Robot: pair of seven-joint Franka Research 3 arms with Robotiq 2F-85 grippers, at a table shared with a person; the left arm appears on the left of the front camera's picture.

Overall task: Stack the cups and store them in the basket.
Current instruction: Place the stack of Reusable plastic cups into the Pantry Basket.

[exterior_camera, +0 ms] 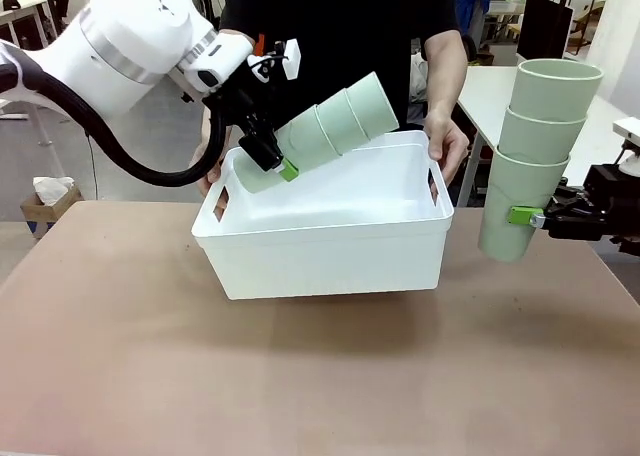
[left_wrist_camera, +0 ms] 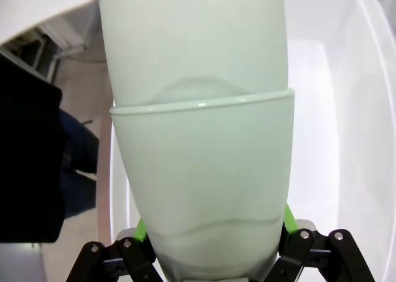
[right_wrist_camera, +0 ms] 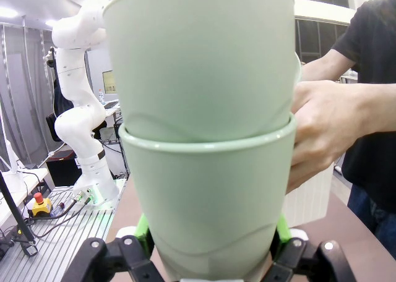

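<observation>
Facing me across the bench (exterior_camera: 320, 376), a person holds the white basket (exterior_camera: 330, 246), one hand (exterior_camera: 447, 146) at its far right corner. One stack of three cups (exterior_camera: 325, 131) leans tilted over the basket's left end, my left tool (exterior_camera: 272, 166) clamped on its bottom cup. The other stack of three (exterior_camera: 535, 136) stands upright just right of the basket, my right tool (exterior_camera: 512, 216) clamped on its lowest cup.
</observation>
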